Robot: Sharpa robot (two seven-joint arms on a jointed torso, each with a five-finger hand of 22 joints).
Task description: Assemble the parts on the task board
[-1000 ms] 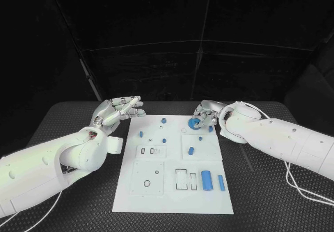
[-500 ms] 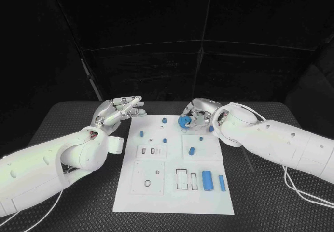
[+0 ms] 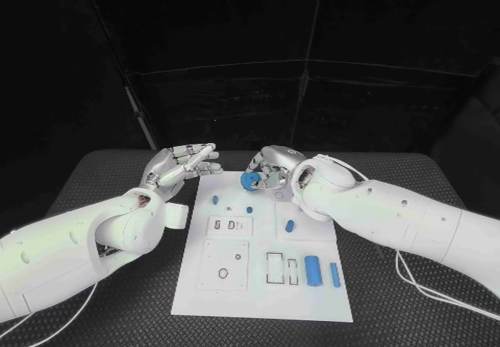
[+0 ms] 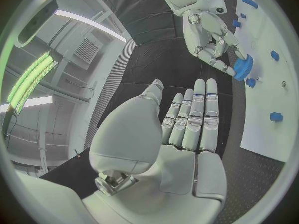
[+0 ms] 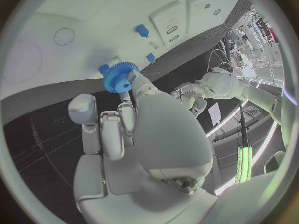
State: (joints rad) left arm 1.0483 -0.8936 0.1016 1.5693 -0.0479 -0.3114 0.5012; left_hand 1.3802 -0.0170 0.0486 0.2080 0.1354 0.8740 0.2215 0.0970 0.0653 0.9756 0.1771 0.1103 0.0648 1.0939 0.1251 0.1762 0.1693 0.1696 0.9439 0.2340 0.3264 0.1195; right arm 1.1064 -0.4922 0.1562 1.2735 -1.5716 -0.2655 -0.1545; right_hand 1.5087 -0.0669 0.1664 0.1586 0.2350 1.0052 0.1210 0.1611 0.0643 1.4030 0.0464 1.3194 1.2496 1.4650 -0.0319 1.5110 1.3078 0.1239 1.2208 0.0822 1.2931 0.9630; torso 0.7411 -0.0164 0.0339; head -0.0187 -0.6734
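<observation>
We see a flat white rectangular task board (image 3: 261,289) lying on a black table (image 3: 94,181) whose surface carries a fine woven, ribbed texture. The board is plain white, marked only with thin dark outlines of rectangles, circles and ovals. On it lie small blue pieces: a short fat blue cylinder (image 3: 311,270) and a slim blue bar (image 3: 334,274) near the board's right edge, and a blue oval peg (image 3: 287,226) toward the middle. A bright blue toothed gear wheel (image 3: 250,179) shows against the silver right hand (image 3: 269,170). The silver left hand (image 3: 177,165) has pale metallic fingers, on a glossy white arm (image 3: 63,253).
</observation>
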